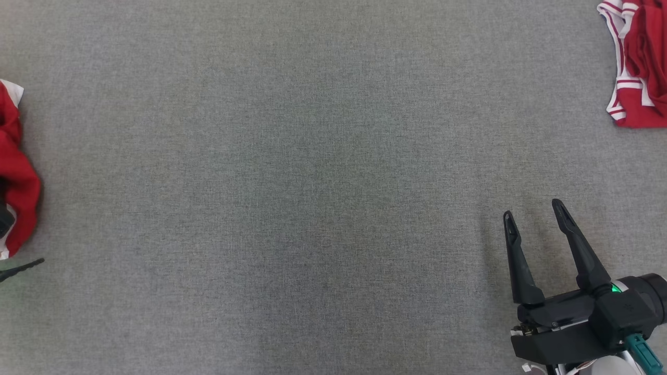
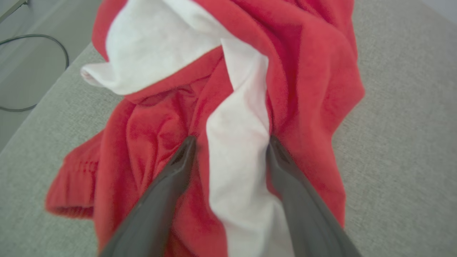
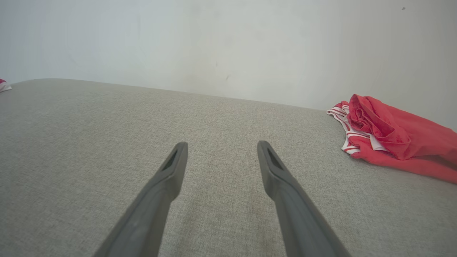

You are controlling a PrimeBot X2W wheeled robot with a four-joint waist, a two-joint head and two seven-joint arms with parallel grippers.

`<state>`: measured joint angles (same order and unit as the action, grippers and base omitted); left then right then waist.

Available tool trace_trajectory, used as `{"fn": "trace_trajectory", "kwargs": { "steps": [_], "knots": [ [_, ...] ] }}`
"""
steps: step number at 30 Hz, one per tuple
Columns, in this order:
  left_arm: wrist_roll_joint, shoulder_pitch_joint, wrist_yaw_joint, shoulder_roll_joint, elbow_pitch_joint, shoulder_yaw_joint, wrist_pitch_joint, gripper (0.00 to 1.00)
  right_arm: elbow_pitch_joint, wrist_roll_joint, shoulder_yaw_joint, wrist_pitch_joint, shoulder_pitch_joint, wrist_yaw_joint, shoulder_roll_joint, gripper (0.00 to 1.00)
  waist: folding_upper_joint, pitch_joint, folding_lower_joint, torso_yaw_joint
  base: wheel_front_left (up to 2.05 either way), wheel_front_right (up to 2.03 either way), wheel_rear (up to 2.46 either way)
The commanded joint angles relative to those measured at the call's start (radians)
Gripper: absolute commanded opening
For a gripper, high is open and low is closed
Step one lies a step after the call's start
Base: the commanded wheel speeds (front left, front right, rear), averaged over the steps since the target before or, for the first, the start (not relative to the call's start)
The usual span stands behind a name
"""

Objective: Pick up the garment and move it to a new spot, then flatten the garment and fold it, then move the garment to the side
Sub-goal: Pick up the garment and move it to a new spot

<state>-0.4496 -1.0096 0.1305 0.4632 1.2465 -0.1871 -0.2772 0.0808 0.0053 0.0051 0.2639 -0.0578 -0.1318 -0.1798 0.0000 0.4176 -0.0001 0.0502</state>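
Observation:
A crumpled red garment with white panels [image 2: 300,82] lies at the table's left edge, partly cut off in the head view [image 1: 18,177]. My left gripper [image 2: 232,139] is open, its fingers straddling a white fold and their tips pressed into the cloth. A thin dark thing [image 1: 26,265] pokes in at the head view's left edge. My right gripper [image 1: 532,208] stands open at the lower right with nothing between its fingers [image 3: 167,178], over bare table.
A second red garment with white stripes [image 1: 638,62] lies at the far right corner [image 3: 392,135]. Grey fabric covers the table [image 1: 312,182]. Past the table's left edge, a dark cable [image 2: 53,46] lies on the floor. A pale wall [image 3: 214,43] stands behind.

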Motion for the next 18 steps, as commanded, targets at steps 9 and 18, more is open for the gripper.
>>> {"fn": "trace_trajectory", "kwargs": {
  "steps": [9,18],
  "knots": [
    [0.015,-0.002,-0.031,-0.01,-0.001,0.024,0.144,0.0,-0.006,0.001,0.007,0.0,-0.011,0.003,-0.002,1.0,0.0,-0.018,0.0001,0.009,0.0,0.0,0.0],
    [0.039,-0.081,-0.003,-0.01,-0.063,0.089,0.291,0.0,-0.04,0.025,0.022,0.0,-0.001,0.003,0.026,1.0,0.0,-0.109,0.0001,0.026,0.0,0.0,0.0]
  ]
}}
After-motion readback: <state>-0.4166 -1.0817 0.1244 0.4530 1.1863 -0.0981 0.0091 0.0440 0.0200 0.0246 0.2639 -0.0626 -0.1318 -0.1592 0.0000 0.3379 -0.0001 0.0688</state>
